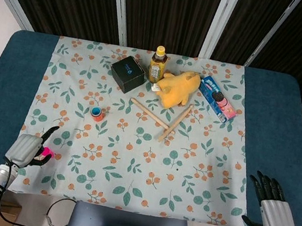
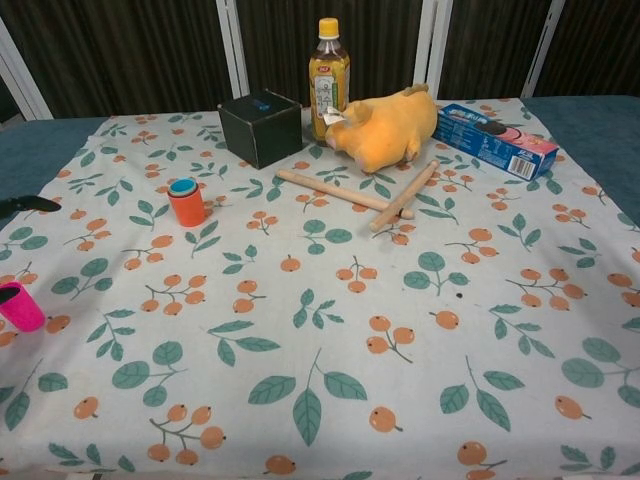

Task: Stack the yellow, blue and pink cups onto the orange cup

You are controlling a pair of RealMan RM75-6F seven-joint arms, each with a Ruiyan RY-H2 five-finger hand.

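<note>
The orange cup (image 1: 97, 115) stands left of the table's middle with the blue cup (image 2: 183, 186) nested in its top. I cannot make out a separate yellow cup. The pink cup (image 1: 47, 153) stands upright near the front left edge of the cloth and shows at the left border of the chest view as the pink cup (image 2: 20, 307). My left hand (image 1: 26, 148) sits just left of the pink cup with its fingers apart, holding nothing. My right hand (image 1: 271, 205) is at the front right, off the cloth, fingers spread and empty.
At the back stand a black box (image 1: 127, 74), a tea bottle (image 1: 158, 64), a yellow plush toy (image 1: 177, 88) and a blue biscuit box (image 1: 218, 99). Two wooden sticks (image 1: 164, 119) lie crossed in front of the plush.
</note>
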